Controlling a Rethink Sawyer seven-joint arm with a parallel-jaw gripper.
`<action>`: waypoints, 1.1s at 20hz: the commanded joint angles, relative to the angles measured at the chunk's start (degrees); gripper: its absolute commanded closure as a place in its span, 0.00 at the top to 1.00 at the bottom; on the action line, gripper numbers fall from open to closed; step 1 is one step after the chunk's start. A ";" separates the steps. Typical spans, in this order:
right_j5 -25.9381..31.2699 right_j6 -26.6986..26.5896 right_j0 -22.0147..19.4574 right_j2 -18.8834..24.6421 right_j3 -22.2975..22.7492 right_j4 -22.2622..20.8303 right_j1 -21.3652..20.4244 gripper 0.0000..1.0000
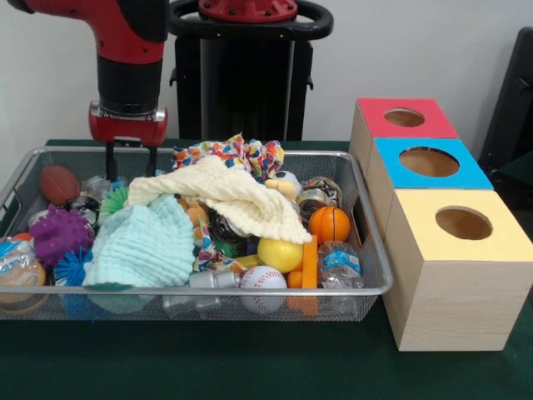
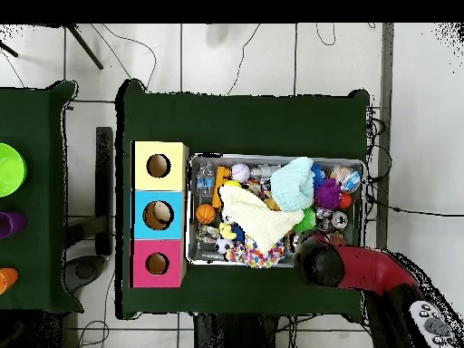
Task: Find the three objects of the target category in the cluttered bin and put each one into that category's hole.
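The wire-mesh bin (image 1: 250, 293) is full of clutter; it also shows in the overhead view (image 2: 272, 157). One clear water bottle with a blue label (image 1: 340, 265) lies at the bin's front right corner, seen from above (image 2: 206, 174) next to the yellow box. A second bottle (image 1: 15, 265) lies at the front left corner (image 2: 345, 177). A third clear bottle (image 1: 212, 280) seems to lie at the back left, partly buried. My gripper (image 1: 131, 160) is open and empty, its fingers (image 1: 109, 162) dipping just inside the bin's back left corner. From above, the red arm (image 2: 314, 261) hides it.
Three wooden boxes with round holes stand beside the bin: red top (image 1: 405, 117), blue top (image 1: 429, 161), yellow top (image 1: 463, 223). A cream cloth (image 1: 225, 196) and a mint cloth (image 1: 146, 242) cover the middle. Balls, a purple spiky ball (image 1: 60, 233) and metal cans (image 1: 316, 198) lie around.
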 commanded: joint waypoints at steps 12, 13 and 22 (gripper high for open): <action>1.61 -2.63 -4.09 4.81 -5.56 -4.30 2.83 1.00; 1.85 -2.81 -4.09 4.82 -5.68 -4.36 2.78 1.00; 1.93 -3.37 -4.73 4.64 -6.31 -5.21 4.29 1.00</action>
